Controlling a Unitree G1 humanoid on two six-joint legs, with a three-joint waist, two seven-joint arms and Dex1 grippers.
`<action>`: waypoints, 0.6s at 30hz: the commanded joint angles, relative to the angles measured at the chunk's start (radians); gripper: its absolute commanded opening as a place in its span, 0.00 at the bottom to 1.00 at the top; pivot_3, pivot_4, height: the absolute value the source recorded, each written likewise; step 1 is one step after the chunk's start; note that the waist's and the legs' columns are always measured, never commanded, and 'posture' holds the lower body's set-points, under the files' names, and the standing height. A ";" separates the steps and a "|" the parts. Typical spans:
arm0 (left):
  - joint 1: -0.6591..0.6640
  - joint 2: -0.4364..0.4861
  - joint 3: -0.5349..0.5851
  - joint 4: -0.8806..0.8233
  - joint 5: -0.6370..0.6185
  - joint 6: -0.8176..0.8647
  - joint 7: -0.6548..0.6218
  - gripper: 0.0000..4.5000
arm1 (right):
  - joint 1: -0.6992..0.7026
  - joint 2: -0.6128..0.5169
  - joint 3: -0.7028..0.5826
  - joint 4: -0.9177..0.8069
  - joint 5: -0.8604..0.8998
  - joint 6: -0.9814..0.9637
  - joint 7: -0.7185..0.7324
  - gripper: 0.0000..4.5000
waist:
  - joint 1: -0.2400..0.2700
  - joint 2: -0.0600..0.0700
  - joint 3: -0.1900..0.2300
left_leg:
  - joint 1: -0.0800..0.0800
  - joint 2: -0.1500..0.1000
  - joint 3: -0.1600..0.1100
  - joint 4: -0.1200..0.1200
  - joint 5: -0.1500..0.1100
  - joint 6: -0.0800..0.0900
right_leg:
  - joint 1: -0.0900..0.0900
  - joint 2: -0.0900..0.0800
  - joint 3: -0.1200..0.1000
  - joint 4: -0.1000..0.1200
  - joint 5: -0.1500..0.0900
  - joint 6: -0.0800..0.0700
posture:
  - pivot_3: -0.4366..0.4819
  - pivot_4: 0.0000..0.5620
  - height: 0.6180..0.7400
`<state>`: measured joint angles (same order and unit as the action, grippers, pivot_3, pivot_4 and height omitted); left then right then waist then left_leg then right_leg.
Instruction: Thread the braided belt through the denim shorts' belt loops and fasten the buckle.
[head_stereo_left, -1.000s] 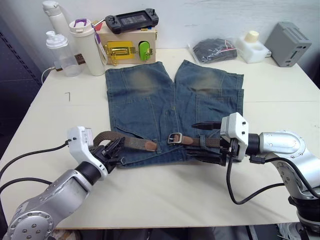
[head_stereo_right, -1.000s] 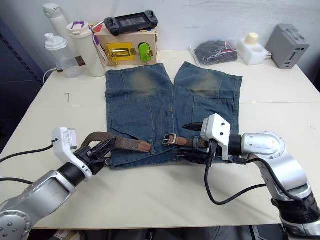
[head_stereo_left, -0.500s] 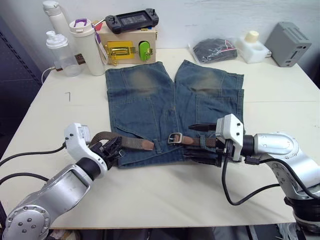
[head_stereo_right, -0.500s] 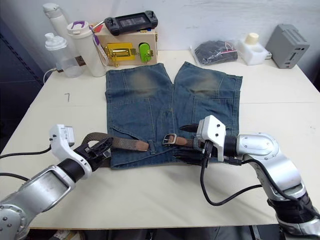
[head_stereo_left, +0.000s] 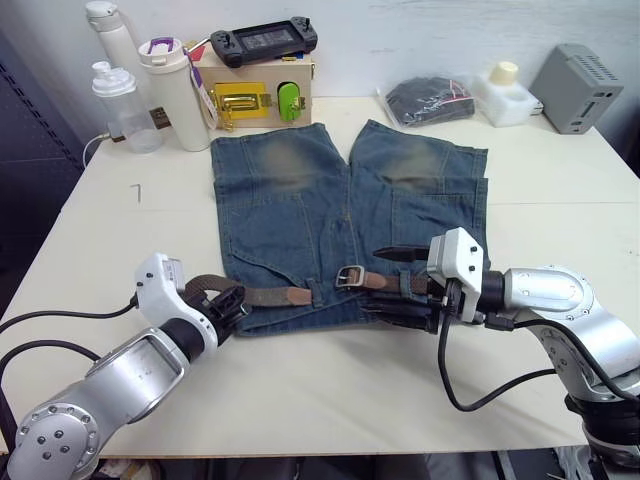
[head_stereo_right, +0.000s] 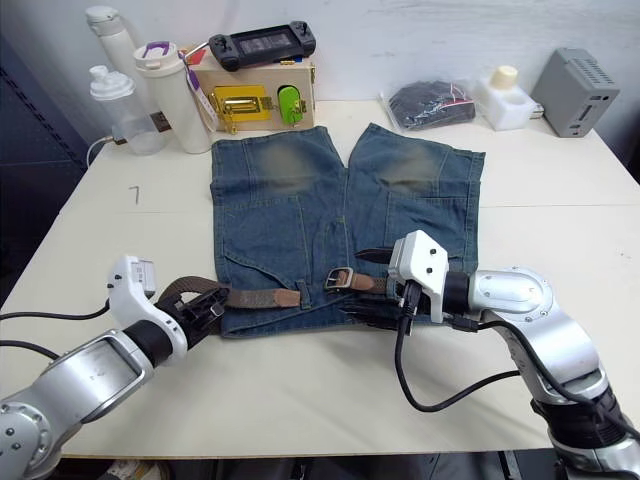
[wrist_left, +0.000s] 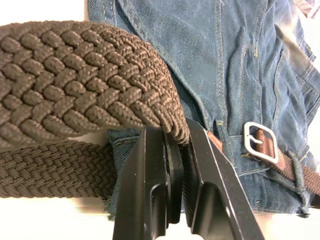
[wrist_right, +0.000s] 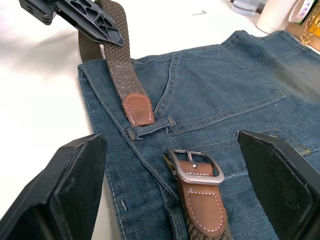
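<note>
Belt (head_stereo_left: 262, 294) lies along the waistband of the shorts (head_stereo_left: 345, 215), apparently run through most loops; the count cannot be confirmed. Its leather tip (wrist_right: 138, 108) sits just short of a front loop (wrist_right: 150, 128), apart from the buckle (wrist_right: 196, 165). Left to do: that last loop, then fastening.

Left gripper (wrist_left: 175, 150), at the waistband's left end, is pinched on a fold of belt. Right gripper (wrist_right: 172, 145), low over the waistband right of the buckle, is spread wide, holding nothing.
</note>
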<state>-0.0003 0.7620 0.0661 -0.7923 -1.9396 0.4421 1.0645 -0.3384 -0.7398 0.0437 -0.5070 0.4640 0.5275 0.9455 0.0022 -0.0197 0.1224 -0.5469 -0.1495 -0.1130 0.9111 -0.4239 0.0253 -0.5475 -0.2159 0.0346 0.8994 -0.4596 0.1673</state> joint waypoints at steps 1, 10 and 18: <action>-0.038 -0.005 -0.026 0.013 0.005 -0.003 -0.006 0.00 | 0.001 -0.002 -0.023 -0.042 0.023 0.005 -0.013 0.99 | 0.000 0.000 0.000 | 0.000 0.000 0.000 0.000 0.000 0.000 | 0.000 0.000 0.000 0.000 0.000 0.000 | 0.48 0.27 0.22; -0.091 -0.052 -0.086 0.099 0.046 0.035 -0.090 0.00 | 0.010 -0.011 -0.039 -0.057 0.033 0.023 -0.034 0.99 | 0.000 0.000 0.000 | 0.000 0.000 0.000 0.000 0.000 0.000 | 0.000 0.000 0.000 0.000 0.000 0.000 | 0.48 0.27 0.22; -0.128 -0.093 -0.122 0.135 0.110 0.103 -0.196 0.00 | 0.032 -0.021 -0.055 -0.069 0.037 0.030 -0.051 0.99 | 0.001 0.000 0.000 | 0.000 0.000 0.000 0.000 0.000 0.000 | 0.000 0.000 0.000 0.000 0.000 0.000 | 0.48 0.27 0.22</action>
<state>-0.1125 0.6709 -0.0368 -0.6401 -1.8424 0.5211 0.9110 -0.3033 -0.7440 0.0274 -0.5399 0.4859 0.5565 0.9006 0.0030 -0.0197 0.1224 -0.5469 -0.1496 -0.1131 0.9111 -0.4239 0.0254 -0.5473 -0.2156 0.0348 0.8993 -0.4595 0.1674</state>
